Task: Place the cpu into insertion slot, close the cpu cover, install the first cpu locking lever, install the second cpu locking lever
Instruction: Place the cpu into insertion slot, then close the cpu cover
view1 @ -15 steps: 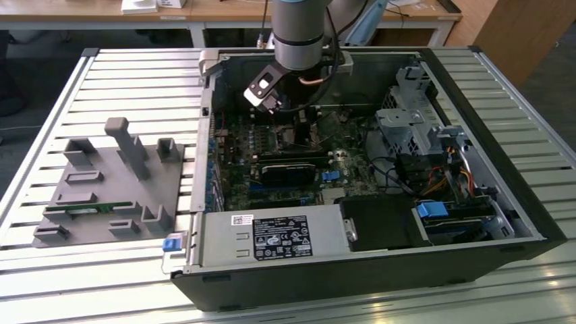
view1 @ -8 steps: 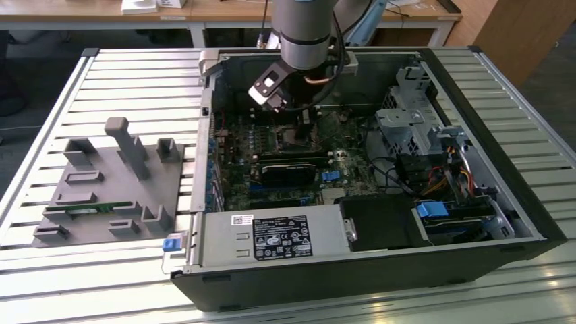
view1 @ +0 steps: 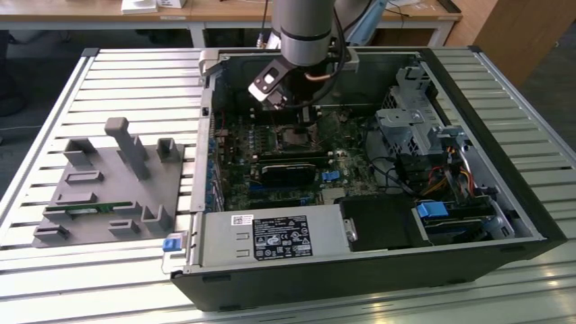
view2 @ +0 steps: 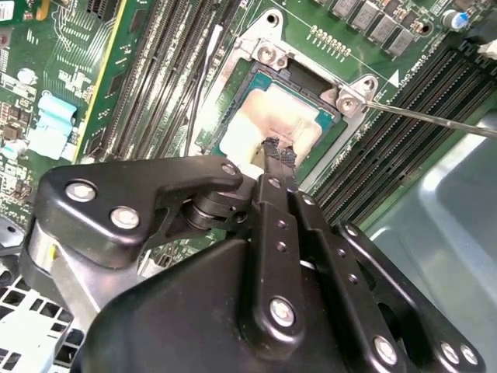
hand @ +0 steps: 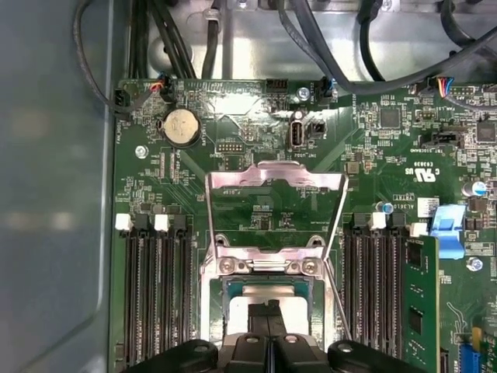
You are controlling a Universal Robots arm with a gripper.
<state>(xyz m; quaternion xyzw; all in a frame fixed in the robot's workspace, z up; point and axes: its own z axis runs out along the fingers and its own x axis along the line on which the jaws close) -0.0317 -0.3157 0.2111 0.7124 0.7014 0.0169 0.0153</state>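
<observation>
The cpu, a flat silver-beige square, lies in the socket of the green motherboard. In both wrist views my gripper is shut, its black fingertips pressed together at the chip's edge with nothing visibly between them. In the first wrist view the cpu sits just beyond the gripper. The cpu cover, a silvery frame with a square opening, stands raised behind the socket. A thin locking lever sticks out sideways from the socket corner. In the exterior view the gripper reaches down into the open computer case.
Black memory slots flank the socket on both sides, and a green card stands beside one bank. Cables hang along the case wall. A grey fixture plate lies on the table at the exterior view's left. The power supply fills the case front.
</observation>
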